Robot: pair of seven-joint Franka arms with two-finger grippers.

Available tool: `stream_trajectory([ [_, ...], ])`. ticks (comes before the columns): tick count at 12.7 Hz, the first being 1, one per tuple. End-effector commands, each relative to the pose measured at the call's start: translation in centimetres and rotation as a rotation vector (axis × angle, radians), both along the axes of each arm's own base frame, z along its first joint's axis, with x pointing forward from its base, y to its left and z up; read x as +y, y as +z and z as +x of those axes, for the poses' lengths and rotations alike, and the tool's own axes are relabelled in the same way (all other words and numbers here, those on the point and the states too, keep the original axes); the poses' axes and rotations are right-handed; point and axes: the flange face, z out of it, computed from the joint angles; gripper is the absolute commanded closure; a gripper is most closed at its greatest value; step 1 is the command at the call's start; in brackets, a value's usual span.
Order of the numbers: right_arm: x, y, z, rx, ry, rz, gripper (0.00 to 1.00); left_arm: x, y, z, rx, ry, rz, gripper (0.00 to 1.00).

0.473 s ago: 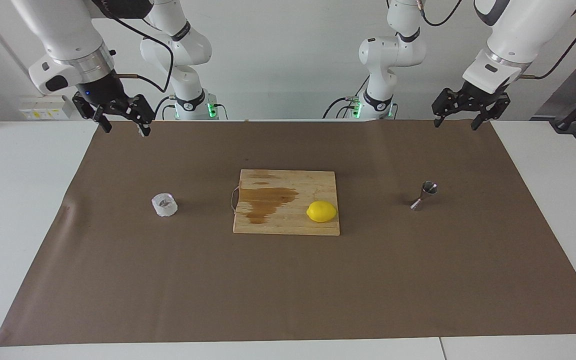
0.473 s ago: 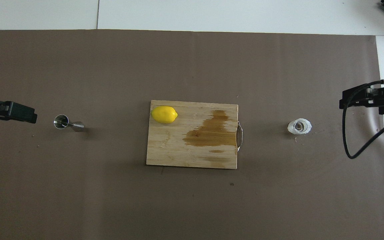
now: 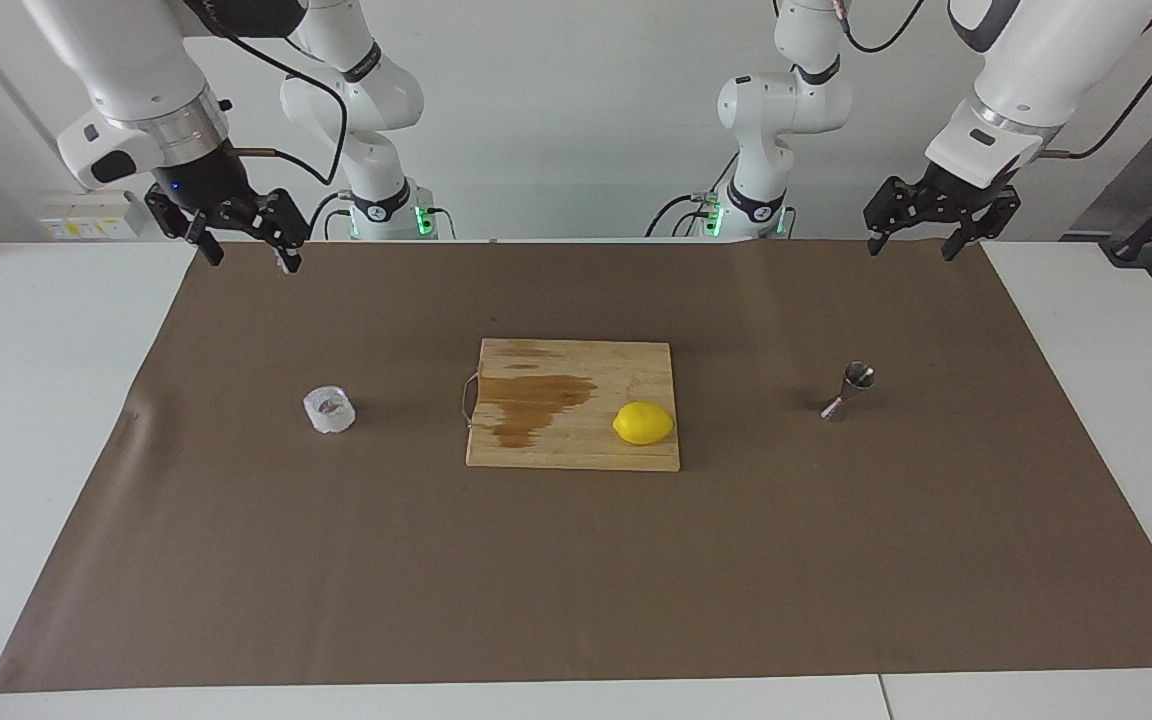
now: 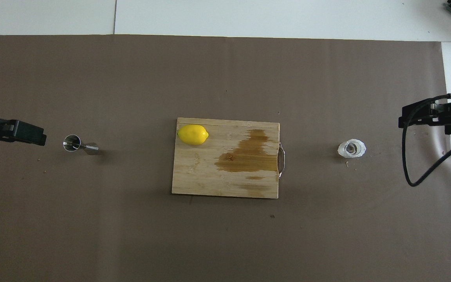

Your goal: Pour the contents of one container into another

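Cup (image 3: 328, 410) sits apart from spread right gripper (image 3: 241, 250); jigger (image 3: 848, 390) apart from spread left gripper (image 3: 911, 243).

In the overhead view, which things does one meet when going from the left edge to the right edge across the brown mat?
Left tool → steel jigger → lemon on the cutting board → dark stain → board's handle → translucent cup → right tool.

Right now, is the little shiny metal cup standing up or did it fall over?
Standing up. The metal cup rests on its small end on the brown paper, its open mouth facing up. Nothing touches it.
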Motion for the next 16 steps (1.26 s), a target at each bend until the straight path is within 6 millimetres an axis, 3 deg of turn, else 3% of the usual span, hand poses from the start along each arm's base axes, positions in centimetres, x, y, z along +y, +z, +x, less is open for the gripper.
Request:
stream_trajectory([
  [1, -0.4, -0.1, -0.4, -0.002, 0.009, 0.003, 0.0, 0.7, 0.0, -0.3, 0.005, 0.023, 0.019, 0.0],
  [13, -0.4, 0.0, -0.4, -0.003, 0.009, 0.003, 0.0, -0.3, 0.5, -0.4, -0.014, -0.007, 0.019, 0.0],
  [16, -0.4, -0.1, -0.4, -0.002, 0.009, 0.003, 0.0, -0.2, -0.8, -0.8, -0.017, 0.017, 0.009, 0.0],
])
